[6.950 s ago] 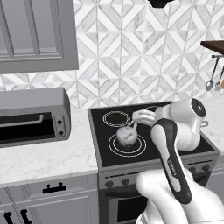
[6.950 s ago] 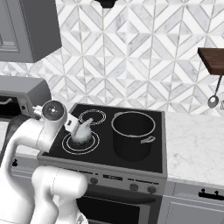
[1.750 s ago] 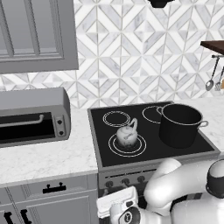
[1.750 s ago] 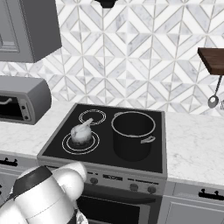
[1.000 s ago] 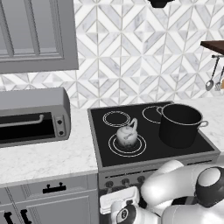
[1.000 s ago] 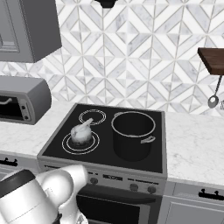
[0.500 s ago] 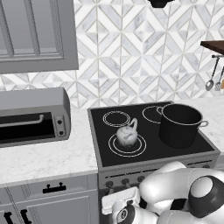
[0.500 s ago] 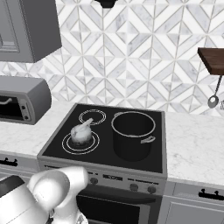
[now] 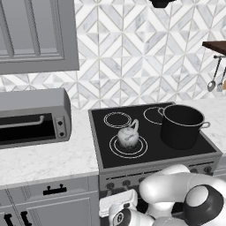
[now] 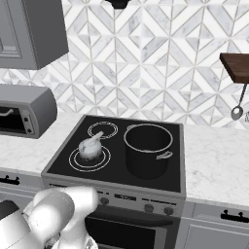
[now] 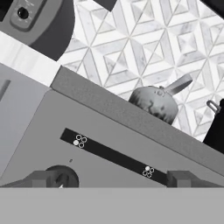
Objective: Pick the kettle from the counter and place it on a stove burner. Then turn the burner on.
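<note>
Silvery kettle (image 9: 128, 137) sits on stove burner (image 9: 128, 147), big black pot (image 9: 181, 126) right of kettle, toaster oven (image 9: 33, 117) left. Gripper (image 11: 113, 178) jaws spread wide, facing knob panel (image 11: 114, 156) below kettle.

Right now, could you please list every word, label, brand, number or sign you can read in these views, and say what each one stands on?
No readable text anywhere.
Stove front panel: small white circle marks on a black strip, burner symbols, not letters.
Toaster oven: two dials, no legible markings.
Kettle and black pot: no labels.
</note>
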### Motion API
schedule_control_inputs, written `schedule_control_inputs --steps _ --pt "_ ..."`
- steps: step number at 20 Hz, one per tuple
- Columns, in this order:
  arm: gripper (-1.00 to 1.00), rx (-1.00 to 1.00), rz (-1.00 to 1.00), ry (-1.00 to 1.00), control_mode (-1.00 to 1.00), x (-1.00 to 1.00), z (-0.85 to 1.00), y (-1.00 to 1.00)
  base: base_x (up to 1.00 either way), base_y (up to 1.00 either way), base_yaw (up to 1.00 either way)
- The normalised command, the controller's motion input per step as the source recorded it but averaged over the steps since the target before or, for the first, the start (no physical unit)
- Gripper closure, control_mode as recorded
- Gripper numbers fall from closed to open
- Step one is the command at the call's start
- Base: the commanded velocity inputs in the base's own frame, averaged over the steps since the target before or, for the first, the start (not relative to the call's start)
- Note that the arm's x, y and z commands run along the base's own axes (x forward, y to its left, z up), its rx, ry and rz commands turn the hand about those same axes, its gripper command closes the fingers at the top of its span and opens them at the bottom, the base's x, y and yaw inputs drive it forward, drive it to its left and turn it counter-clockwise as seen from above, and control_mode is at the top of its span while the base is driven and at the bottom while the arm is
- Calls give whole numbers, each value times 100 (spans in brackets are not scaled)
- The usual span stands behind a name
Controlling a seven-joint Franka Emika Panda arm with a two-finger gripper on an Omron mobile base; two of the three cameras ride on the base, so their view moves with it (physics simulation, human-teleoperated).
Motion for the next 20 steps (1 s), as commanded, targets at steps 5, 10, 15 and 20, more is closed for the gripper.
schedule_control_inputs --steps 5,10,15,20 --pt "-100 0 0 0 -100 21 -2 0 0 0 0" --pt "-100 0 0 0 -100 31 -1 0 0 0 0" --pt "-100 0 0 0 -100 8 -17 1 0 0 0" --pt "-100 0 0 3 -100 0 -30 1 0 0 0"
